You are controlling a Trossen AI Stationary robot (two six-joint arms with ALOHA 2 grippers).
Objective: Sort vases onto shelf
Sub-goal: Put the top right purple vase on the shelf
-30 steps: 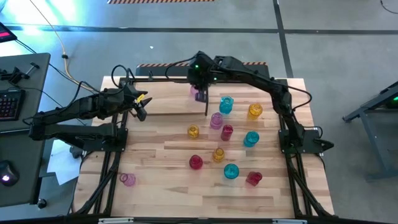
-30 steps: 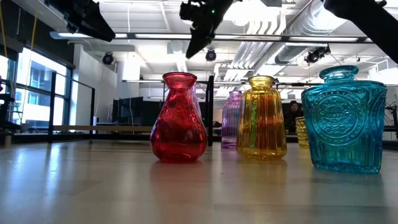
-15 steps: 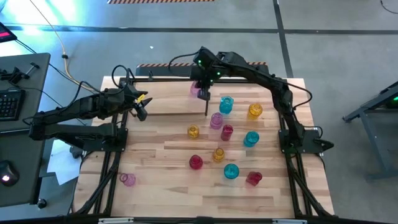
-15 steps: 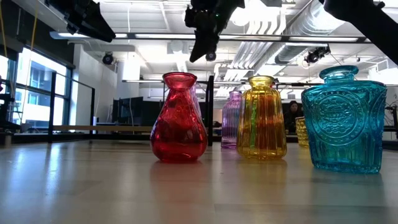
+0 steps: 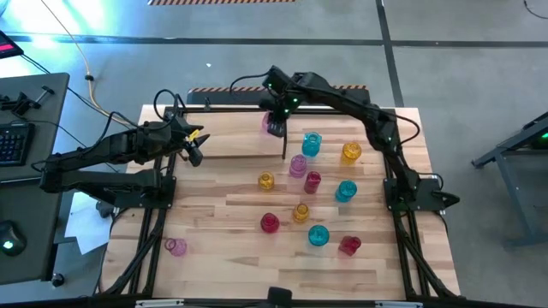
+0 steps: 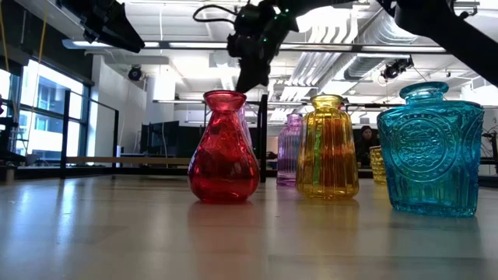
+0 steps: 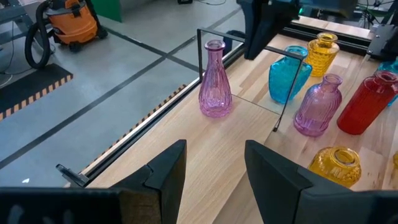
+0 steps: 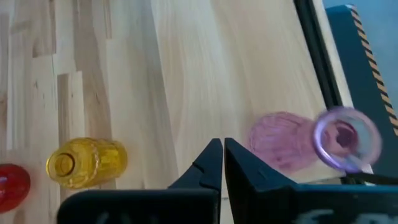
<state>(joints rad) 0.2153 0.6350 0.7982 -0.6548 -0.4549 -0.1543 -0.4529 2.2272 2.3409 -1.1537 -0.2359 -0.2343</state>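
While right arm hovers at the shelf end, notes:
Pink vase [image 7: 214,81]: tall, narrow neck, upright on shelf [image 5: 240,144] plank by its right end post; stands free, nothing gripping it.
Right gripper [image 8: 219,163]: above and just beside pink vase, jaws pressed together, holding nothing.
Left gripper [image 7: 211,171]: waits over shelf's left end, jaws spread, empty.
Other vases [image 5: 310,184]: approx. ten loose on bench, cyan/amber/red/pink, mostly right of centre; one pink near front-left corner.
Handling (judged): thin glass, light, stiff, slick, breakable; tall ones prob. tippy.
Grip point (judged): neck just under flared lip for narrow ones; squat ones across rim. Gentle squeeze, lift straight up.
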